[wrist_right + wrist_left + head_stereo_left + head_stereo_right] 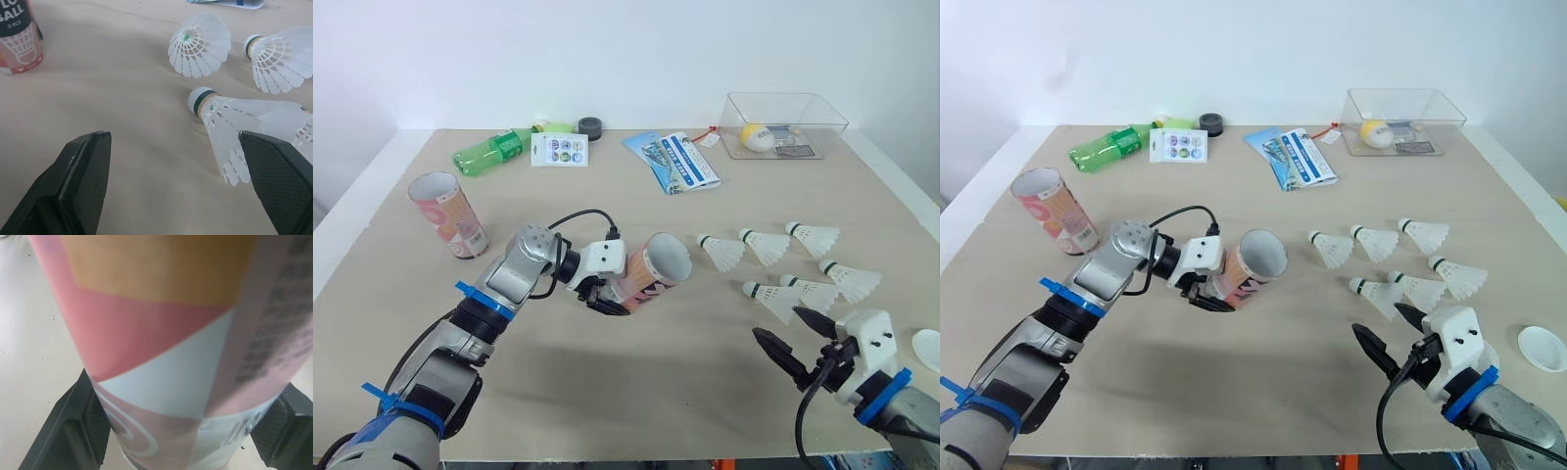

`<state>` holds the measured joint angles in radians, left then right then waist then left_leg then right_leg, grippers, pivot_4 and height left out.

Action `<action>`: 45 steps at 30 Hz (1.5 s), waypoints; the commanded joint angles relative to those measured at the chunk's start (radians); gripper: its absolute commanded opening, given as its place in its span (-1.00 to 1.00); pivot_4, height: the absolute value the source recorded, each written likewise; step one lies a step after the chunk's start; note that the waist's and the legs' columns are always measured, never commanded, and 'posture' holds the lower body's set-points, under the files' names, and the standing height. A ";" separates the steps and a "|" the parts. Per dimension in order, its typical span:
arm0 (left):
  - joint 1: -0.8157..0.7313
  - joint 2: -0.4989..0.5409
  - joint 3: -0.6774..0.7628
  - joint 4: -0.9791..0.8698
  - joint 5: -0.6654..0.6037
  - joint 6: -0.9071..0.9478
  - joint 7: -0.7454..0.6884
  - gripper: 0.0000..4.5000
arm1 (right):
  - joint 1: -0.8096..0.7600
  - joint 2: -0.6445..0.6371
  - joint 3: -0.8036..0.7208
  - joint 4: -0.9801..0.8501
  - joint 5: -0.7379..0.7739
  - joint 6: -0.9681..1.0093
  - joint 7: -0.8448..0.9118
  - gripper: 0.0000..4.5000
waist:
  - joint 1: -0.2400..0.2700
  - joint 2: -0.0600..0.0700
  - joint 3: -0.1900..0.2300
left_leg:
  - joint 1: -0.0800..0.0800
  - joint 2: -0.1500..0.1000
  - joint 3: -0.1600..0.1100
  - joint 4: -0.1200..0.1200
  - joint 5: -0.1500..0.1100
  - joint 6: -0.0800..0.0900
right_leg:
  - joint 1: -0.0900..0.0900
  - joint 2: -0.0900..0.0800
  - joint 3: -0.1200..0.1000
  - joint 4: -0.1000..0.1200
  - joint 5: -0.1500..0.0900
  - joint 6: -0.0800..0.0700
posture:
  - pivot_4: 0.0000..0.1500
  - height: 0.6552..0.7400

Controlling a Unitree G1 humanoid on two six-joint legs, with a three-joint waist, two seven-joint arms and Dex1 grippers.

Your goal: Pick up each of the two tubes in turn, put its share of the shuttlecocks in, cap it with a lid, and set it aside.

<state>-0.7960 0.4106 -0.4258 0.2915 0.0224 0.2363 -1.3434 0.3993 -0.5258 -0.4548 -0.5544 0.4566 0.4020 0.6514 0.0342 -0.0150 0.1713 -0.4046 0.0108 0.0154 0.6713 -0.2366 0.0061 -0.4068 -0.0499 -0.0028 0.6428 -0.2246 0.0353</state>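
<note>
The left gripper [605, 296], jaws clamped on the tube [658, 266] mid worktop [636, 392], tilts its open mouth right toward the shuttlecocks [773, 297], where the right gripper [777, 323] waits, jaws wide, likely to load one.

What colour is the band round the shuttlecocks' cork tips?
Dark green, clearest on the nearest shuttlecock in the right wrist view.

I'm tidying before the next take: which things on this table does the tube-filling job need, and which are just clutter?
Job: gripped tube, standing tube, six shuttlecocks, white lid.
Clutter: green bottle, sticker card, leaflet, clear box, black round object.
</note>
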 commanded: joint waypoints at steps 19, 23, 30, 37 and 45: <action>0.021 -0.007 -0.047 0.016 0.024 -0.011 -0.005 0.48 | 0.000 -0.051 -0.067 0.032 0.089 -0.039 0.054 1.00 | 0.000 0.001 -0.001 | -0.001 -0.001 -0.001 0.000 0.000 0.002 | 0.000 0.000 0.000 0.000 0.000 0.001 | 1.00 1.00; 0.017 -0.010 -0.048 0.025 0.024 -0.016 -0.007 0.48 | -0.002 -0.085 -0.148 0.094 0.079 -0.068 0.069 1.00 | 0.000 0.001 -0.001 | -0.001 -0.002 -0.001 0.000 0.001 0.002 | 0.000 0.000 0.002 0.000 0.000 0.002 | 1.00 1.00; 0.010 -0.023 -0.048 0.041 0.026 -0.025 -0.002 0.48 | -0.098 -0.119 -0.093 0.209 0.040 -0.078 0.069 1.00 | -0.001 0.001 -0.001 | -0.001 -0.002 -0.001 0.000 0.001 0.002 | 0.000 0.000 0.002 0.000 0.000 0.001 | 1.00 1.00; 0.027 -0.014 -0.043 0.025 0.028 -0.020 0.007 0.48 | -0.166 -0.099 -0.025 0.266 0.025 -0.086 0.066 1.00 | 0.000 0.002 -0.002 | -0.001 -0.004 -0.001 0.000 0.001 0.003 | 0.001 -0.001 0.004 0.000 0.000 0.002 | 1.00 1.00; 0.041 -0.004 -0.046 0.013 0.032 -0.020 0.011 0.48 | -0.230 -0.099 0.052 0.278 0.035 -0.063 0.071 1.00 | -0.001 0.002 -0.002 | -0.001 -0.004 -0.001 0.000 0.001 0.004 | 0.001 0.000 0.004 0.000 0.000 0.003 | 1.00 1.00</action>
<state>-0.7829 0.4127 -0.4219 0.2917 0.0238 0.2137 -1.3363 0.1816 -0.6229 -0.3969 -0.2656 0.4829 0.3365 0.7211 0.0331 -0.0129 0.1695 -0.4054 0.0072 0.0147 0.6714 -0.2355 0.0097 -0.4062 -0.0503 0.0011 0.6428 -0.2243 0.0380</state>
